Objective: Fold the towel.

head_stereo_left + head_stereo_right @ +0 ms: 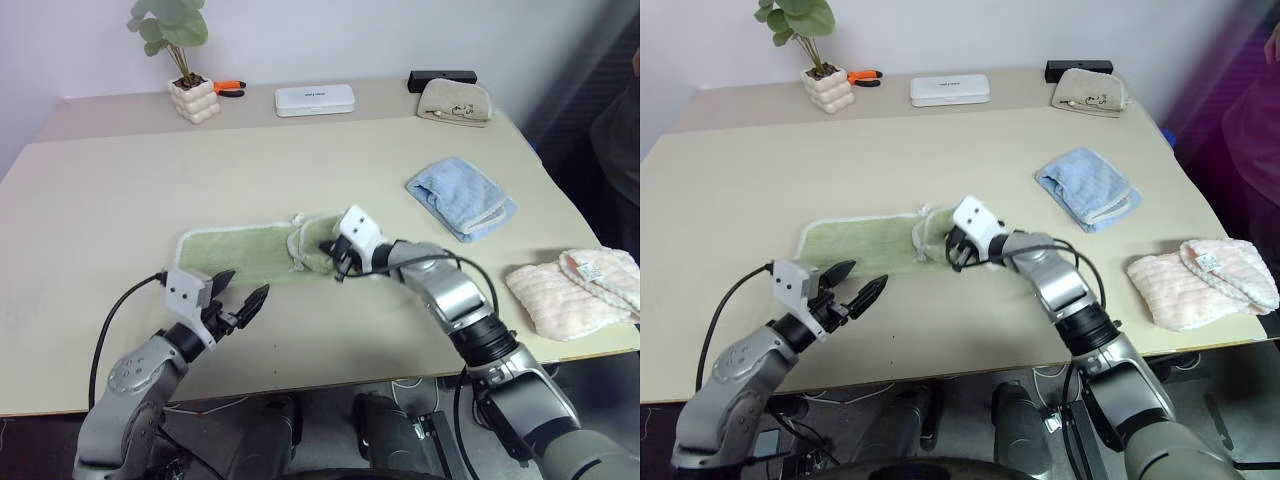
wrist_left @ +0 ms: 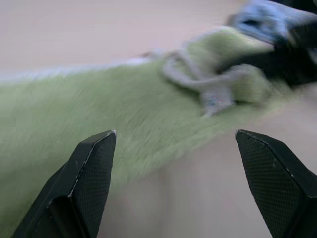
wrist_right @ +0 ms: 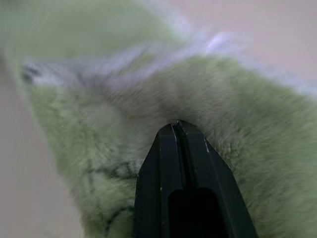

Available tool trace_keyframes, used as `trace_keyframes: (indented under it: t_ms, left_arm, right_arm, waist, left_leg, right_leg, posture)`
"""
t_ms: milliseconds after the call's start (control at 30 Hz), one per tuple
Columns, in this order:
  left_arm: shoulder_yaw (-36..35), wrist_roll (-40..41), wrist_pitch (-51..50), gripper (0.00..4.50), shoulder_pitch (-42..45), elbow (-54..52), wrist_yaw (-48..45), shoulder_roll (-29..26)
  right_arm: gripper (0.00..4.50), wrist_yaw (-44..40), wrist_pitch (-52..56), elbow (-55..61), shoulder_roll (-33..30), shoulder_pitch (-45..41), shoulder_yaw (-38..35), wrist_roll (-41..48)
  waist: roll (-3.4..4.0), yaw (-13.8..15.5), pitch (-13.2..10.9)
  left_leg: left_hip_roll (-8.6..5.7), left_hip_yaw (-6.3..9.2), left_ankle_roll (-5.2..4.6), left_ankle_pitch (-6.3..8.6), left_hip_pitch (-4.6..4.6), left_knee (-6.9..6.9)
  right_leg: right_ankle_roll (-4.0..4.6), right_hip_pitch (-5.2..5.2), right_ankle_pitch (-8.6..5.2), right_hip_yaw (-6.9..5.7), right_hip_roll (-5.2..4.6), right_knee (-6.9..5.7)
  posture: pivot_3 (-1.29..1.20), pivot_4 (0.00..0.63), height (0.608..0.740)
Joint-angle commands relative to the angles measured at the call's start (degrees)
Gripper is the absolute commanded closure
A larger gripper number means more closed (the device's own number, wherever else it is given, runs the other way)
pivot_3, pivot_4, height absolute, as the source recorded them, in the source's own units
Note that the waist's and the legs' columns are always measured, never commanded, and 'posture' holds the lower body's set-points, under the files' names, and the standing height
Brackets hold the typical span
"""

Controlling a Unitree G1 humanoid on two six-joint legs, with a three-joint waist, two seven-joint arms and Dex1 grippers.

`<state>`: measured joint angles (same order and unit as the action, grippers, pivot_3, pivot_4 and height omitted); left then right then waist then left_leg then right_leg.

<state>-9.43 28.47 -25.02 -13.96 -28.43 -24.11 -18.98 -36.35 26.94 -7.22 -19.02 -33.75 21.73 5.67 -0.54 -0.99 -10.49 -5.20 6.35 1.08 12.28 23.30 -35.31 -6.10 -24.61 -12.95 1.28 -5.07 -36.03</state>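
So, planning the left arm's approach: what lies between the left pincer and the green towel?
Only bare table. In the left eye view the open left pincer hovers just short of the green towel; its wrist view shows nothing in between.

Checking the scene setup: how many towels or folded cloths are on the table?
4: the light green towel mid-table under the right gripper; a light blue towel to its right; a pale pink towel at the right edge; a beige cloth at the back.
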Motion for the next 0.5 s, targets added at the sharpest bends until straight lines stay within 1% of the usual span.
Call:
trace_keyframes:
  t_ms: [33, 67, 100, 133, 233, 333, 367, 500]
  left_arm:
    - [-5.40, 7.50, -3.62, 0.55, -1.97, -5.33, 5.53, 3.38]
    - [-6.53, 9.24, -4.59, 0.55, -2.46, -5.95, 6.89, 4.30]
    - [-7.81, 10.82, -5.33, 0.30, -2.83, -6.49, 8.60, 5.35]
    - [-9.18, 13.40, -6.45, 0.01, -3.19, -7.06, 10.56, 6.40]
    - [-12.22, 20.54, -10.54, 0.00, -4.01, -8.37, 16.08, 8.02]
    - [-14.46, 26.69, -13.86, 0.00, -2.88, -7.56, 21.99, 8.68]
    - [-15.46, 29.77, -14.69, 0.00, -1.64, -6.44, 25.15, 9.35]
    - [-17.96, 39.57, -15.62, 0.00, 2.37, -3.11, 34.14, 10.90]
  right_arm:
    - [4.24, -0.27, -2.44, 0.49, 1.18, -3.76, -4.64, 1.37]
    - [3.94, -0.81, -2.78, 0.59, 1.14, -4.39, -5.39, 1.72]
    - [3.61, -1.65, -3.86, 0.98, 0.73, -4.99, -5.74, 1.62]
    - [3.17, -2.68, -5.31, 1.65, 0.23, -5.56, -6.07, 1.56]
    - [1.70, -6.18, -9.28, 4.80, -0.82, -6.54, -6.53, 1.89]
    - [0.18, -9.46, -11.16, 8.25, -1.46, -6.05, -5.89, 2.39]
    - [0.08, -10.18, -11.28, 9.36, -1.42, -5.70, -5.69, 2.64]
    - [0.08, -12.03, -11.38, 12.54, -1.11, -4.25, -4.82, 2.97]
  waist:
    - [-0.02, 0.08, 0.00]
    - [-0.02, 0.17, 0.00]
    - [-0.03, 0.19, -0.01]
    - [-0.03, 0.23, -0.01]
    - [-0.04, 0.30, -0.01]
    - [-0.04, 0.26, -0.01]
    - [-0.05, 0.26, -0.01]
    - [-0.09, 0.37, 0.02]
  left_leg:
    - [0.01, 0.03, 0.00, 0.00, 0.00, -0.03]
    - [0.02, 0.04, 0.01, 0.00, 0.00, -0.07]
    - [0.01, 0.03, 0.01, 0.00, 0.00, -0.08]
    - [0.02, 0.05, 0.01, 0.00, 0.00, -0.09]
    - [0.01, 0.06, 0.01, 0.01, 0.01, -0.09]
    - [0.01, 0.06, 0.01, 0.01, 0.01, -0.09]
    - [0.01, 0.06, 0.01, 0.01, 0.01, -0.09]
    - [0.01, 0.10, 0.02, 0.01, 0.01, -0.15]
  right_leg:
    - [0.00, 0.01, 0.00, -0.01, 0.02, 0.00]
    - [0.04, 0.03, 0.00, -0.01, 0.03, 0.00]
    - [0.08, 0.04, -0.03, -0.01, 0.02, 0.00]
    - [0.12, 0.04, -0.05, -0.03, 0.03, 0.00]
    - [0.07, 0.06, -0.04, -0.05, 0.02, 0.03]
    - [0.05, 0.07, -0.03, -0.06, 0.02, 0.03]
    - [0.05, 0.07, -0.03, -0.05, 0.02, 0.02]
    - [0.07, 0.09, -0.04, -0.07, 0.03, 0.00]
  posture:
    - [0.00, 0.150, 0.733]
    - [0.00, 0.150, 0.733]
    - [0.00, 0.150, 0.733]
    - [0.00, 0.150, 0.733]
    - [0.00, 0.150, 0.733]
    - [0.00, 0.150, 0.733]
    - [0.00, 0.150, 0.733]
    - [0.00, 0.150, 0.733]
